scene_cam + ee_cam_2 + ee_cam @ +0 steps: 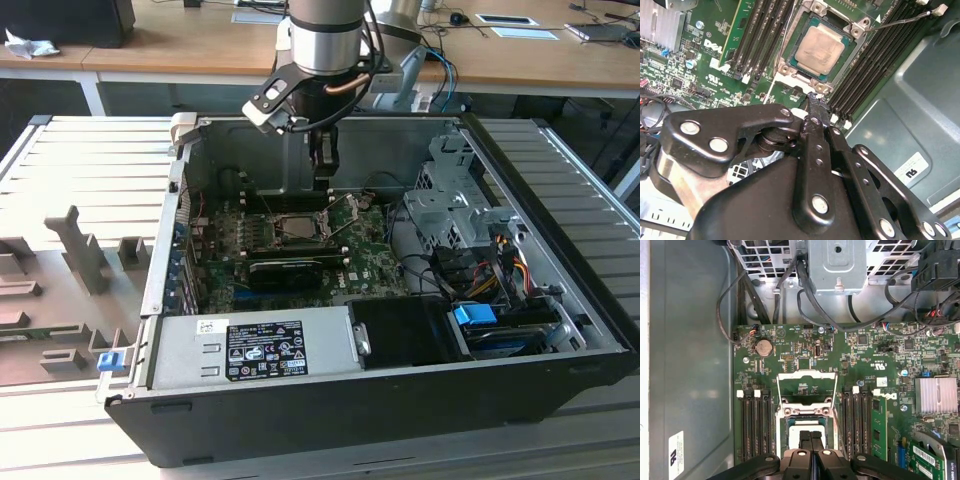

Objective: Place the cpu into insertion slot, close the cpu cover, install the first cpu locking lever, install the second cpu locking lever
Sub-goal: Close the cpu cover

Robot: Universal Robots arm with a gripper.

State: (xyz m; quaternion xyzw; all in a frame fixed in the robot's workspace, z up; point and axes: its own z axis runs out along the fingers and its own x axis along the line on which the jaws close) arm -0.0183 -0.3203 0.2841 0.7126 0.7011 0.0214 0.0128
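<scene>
The cpu (820,49) lies flat in the insertion slot (786,68) on the green motherboard, its silver-grey top showing with a green edge around it. The cpu cover (807,375), a silver frame with a square window, is swung open away from the socket (790,411). One thin wire locking lever (900,21) sticks out free beside the socket. My gripper (815,98) is shut with nothing between its fingers, hovering just over the socket's edge. In the first wrist view the gripper (811,435) hides part of the cpu (796,427). From outside, the gripper (322,180) hangs above the socket (295,226).
Black memory slots (757,35) flank the socket on both sides. A finned heatsink (939,395), a long black card (290,268), the power supply (260,350), a metal drive cage (835,265) with cables, and the case walls (560,200) hem in the board.
</scene>
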